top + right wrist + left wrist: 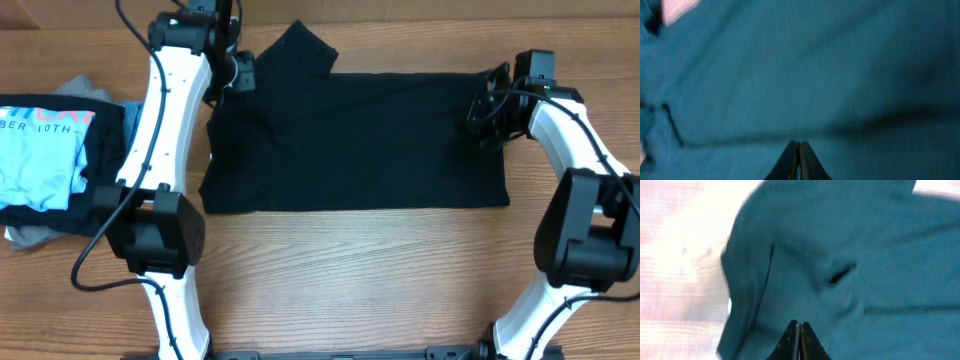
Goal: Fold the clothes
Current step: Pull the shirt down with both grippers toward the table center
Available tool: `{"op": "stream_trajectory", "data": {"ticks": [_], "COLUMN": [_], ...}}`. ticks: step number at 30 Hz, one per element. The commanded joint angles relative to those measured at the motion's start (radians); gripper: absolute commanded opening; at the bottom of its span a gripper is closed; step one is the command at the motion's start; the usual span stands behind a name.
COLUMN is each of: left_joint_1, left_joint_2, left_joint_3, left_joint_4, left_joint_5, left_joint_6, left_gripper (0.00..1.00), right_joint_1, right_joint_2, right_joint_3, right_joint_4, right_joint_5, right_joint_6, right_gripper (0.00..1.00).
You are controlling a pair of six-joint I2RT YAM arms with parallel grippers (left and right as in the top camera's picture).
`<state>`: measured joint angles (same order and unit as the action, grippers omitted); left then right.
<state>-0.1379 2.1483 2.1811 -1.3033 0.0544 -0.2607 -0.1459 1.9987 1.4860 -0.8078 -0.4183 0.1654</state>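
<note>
Clothes (355, 140), one black T-shirt, lie spread flat on the wooden bench (350, 290), with one sleeve (300, 50) sticking out at the far edge. The left claw (240, 75) is at the far left corner of the clothes, beside this sleeve, and the right claw (490, 110) is at their far right corner. Both claws have their fingers together, the left one high up, the right one low over the fabric; whether cloth is caught between them I cannot tell. A light blue T-shirt (40, 150) lies left of the clothes, apart from them.
</note>
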Motion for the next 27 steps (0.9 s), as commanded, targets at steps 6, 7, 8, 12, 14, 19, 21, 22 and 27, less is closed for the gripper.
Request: {"op": "stream_trajectory", "data": {"ticks": [6,7,8,12,14,19,21,22,27], "left_joint_1": [-0.009,-0.008,-0.008,-0.006,-0.008,-0.014,-0.014,-0.014,-0.011], "left_joint_2": [0.033,0.033,0.033,0.033,0.033,0.033,0.034,0.034,0.034], "left_joint_3": [-0.226,-0.286,-0.333,-0.468,-0.483,-0.536,-0.575,-0.603,-0.753], "left_joint_4": [0.009,0.069,0.119,0.228,0.226,0.261,0.3,0.332,0.442], "left_joint_5": [0.017,0.017,0.018,0.079,0.075,0.046,0.032,0.013,-0.014], "left_joint_6": [-0.043,-0.043,-0.043,-0.051,-0.051,-0.054,-0.061,-0.08,-0.121], "left_gripper": [0.04,0.04,0.04,0.04,0.04,0.04,0.04,0.04,0.04], "right_joint_1": [0.001,0.001,0.001,0.001,0.001,0.001,0.001,0.001,0.001], "right_joint_2": [-0.091,-0.091,-0.091,-0.09,-0.09,-0.09,-0.09,-0.09,-0.09], "right_joint_3": [-0.018,-0.034,-0.049,-0.108,-0.133,-0.218,-0.243,-0.257,-0.334], "right_joint_4": [-0.203,-0.193,-0.176,-0.136,-0.134,-0.054,-0.023,-0.006,0.061], "right_joint_5": [0.124,0.135,0.137,0.138,0.15,0.172,0.175,0.18,0.222], "right_joint_6": [0.022,0.022,0.021,0.017,0.014,0.019,0.018,0.018,0.018], "right_gripper": [0.04,0.04,0.04,0.04,0.04,0.04,0.04,0.04,0.04]}}
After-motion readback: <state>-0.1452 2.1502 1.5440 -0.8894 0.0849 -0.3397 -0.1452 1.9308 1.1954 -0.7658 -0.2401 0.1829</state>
